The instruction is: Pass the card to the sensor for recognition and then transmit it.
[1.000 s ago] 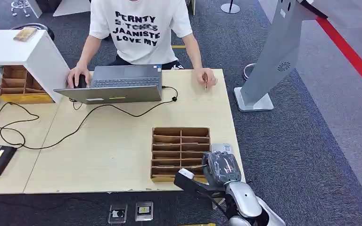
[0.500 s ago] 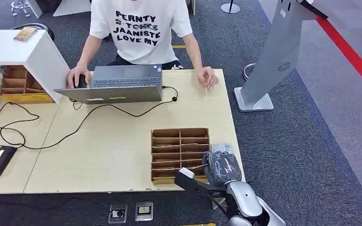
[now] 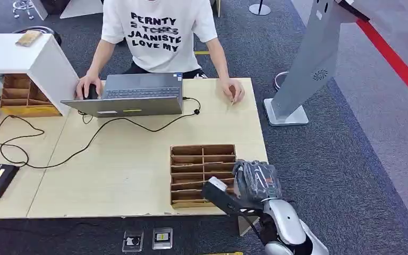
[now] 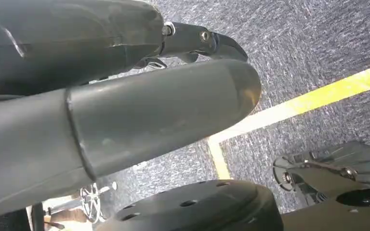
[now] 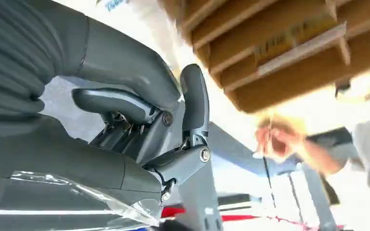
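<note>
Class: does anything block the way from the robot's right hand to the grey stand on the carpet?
Nothing visible does. The right hand is at the table's right edge beside the wooden tray; only bare carpet lies between it and the grey stand.

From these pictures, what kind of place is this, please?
Probably an office-like reception or test area: a person works at a laptop on a wooden desk, a grey kiosk stand rises from the carpet.
</note>
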Available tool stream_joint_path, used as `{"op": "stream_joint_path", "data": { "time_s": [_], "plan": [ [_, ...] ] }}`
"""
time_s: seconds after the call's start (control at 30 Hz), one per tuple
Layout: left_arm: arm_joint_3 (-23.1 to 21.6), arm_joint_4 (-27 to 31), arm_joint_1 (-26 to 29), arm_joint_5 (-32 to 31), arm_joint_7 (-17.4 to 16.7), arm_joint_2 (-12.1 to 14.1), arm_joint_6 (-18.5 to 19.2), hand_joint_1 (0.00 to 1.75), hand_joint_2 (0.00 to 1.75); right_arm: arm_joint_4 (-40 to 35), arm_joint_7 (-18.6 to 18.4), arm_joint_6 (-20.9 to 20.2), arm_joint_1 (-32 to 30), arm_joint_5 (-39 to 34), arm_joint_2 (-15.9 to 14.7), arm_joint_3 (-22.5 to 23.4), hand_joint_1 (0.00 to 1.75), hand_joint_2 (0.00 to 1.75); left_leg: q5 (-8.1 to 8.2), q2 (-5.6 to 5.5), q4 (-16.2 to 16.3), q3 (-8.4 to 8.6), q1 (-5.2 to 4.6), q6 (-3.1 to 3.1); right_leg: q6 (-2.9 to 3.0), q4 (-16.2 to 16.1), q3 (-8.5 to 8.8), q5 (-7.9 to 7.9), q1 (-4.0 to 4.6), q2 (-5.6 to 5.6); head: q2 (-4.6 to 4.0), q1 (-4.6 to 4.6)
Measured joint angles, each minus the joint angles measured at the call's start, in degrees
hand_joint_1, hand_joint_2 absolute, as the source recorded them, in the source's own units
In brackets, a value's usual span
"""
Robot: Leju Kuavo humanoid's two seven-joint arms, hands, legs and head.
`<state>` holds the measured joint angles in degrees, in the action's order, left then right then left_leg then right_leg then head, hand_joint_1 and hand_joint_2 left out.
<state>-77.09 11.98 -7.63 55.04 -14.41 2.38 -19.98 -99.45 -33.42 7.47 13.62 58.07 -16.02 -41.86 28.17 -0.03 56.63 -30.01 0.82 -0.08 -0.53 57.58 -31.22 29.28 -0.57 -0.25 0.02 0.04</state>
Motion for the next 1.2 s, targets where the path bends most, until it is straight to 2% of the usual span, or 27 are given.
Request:
{"op": "stream_joint_path", "data": {
  "time_s": [0.6,0.97,1.2],
  "plan": [
    [0.0,0.0,0.0,-0.5,-0.1,-0.1,0.5,0.0,0.0,-9.6,-0.2,2.1,-3.3,3.3,-0.8,6.1,1.75,1.75,0.0,0.01,0.0,-0.01,0.0,0.0,0.0,0.0,0.0,0.0,0.0,0.01,0.0,-0.02],
    [0.0,0.0,0.0,-0.4,-0.1,-0.1,0.5,0.0,0.0,-10.3,2.6,2.6,-2.4,3.3,-0.8,6.8,1.75,1.75,0.0,0.0,0.0,-0.02,0.0,0.0,0.0,0.0,0.0,0.0,0.0,0.01,0.0,-0.02],
    [0.0,0.0,0.0,-1.1,-0.1,-0.2,0.5,0.0,0.0,-10.3,5.0,3.1,0.4,2.6,-0.6,6.7,1.75,1.75,0.0,0.0,0.0,-0.04,0.0,0.0,0.0,0.0,0.0,0.0,0.0,0.0,0.0,-0.02]
  ]
}}
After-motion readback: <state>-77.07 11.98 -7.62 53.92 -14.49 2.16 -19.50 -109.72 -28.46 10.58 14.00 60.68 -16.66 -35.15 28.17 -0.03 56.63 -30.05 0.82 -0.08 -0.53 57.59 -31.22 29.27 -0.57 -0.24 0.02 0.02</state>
